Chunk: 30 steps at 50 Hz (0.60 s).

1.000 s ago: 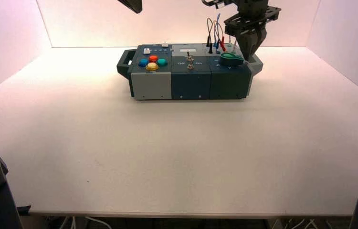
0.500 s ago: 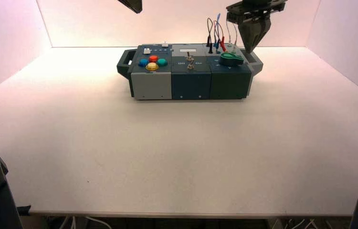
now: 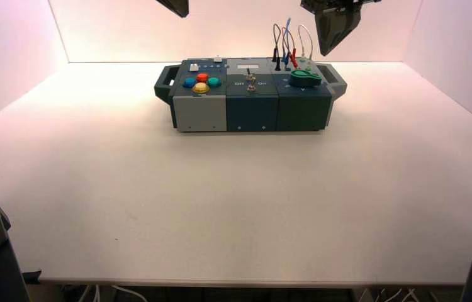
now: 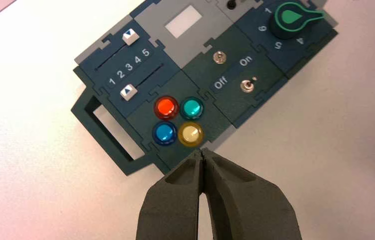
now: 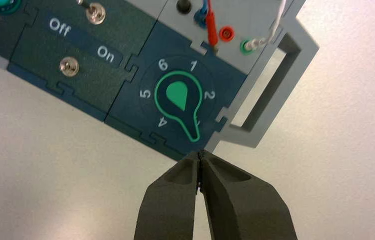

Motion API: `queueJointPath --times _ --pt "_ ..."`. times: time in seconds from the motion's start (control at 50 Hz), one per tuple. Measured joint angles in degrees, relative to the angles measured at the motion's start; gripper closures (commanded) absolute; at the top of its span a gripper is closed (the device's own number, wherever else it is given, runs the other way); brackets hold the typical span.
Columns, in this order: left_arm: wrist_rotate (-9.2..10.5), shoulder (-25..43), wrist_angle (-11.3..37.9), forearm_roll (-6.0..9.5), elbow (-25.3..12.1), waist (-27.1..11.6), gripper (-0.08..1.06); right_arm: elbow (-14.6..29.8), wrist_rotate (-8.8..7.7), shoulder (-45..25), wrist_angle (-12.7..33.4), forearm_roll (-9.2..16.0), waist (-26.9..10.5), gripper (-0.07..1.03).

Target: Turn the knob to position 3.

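Right gripper [image 5: 200, 153], fingers closed and empty, the green knob's [image 5: 178, 97] 3 mostly hidden.

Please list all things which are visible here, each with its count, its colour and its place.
box: one, dark blue and grey, far part of the table
table: one, whitish, under the box
knob: one, green, box's right part, pointer over the 3
push buttons: four, red, teal, blue, yellow, box's left part
sliders: two, white, behind the buttons
toggle switches: two, metal, box's middle
wires: several, black, blue, red, white, box's back right
right tool: one, black, shut, above the box's right end
left tool: one, black, shut, idle, above the box's left part
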State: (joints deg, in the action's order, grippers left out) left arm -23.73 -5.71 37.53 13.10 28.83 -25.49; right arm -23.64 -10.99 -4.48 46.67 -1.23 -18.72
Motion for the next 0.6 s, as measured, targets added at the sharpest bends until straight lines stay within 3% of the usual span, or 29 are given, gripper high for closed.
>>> queueJointPath --times 0.18,0.6 --pt "0.0 1.1 -1.6 -0.18 0.2 0.3 1.01 -2.0 0.0 1.1 -1.2 0.4 0.2 0.98" --pt "0.0 1.6 -2.3 -0.26 0.2 2.1 1.01 -2.1 0.0 4.7 -1.4 0.5 0.1 0.98"
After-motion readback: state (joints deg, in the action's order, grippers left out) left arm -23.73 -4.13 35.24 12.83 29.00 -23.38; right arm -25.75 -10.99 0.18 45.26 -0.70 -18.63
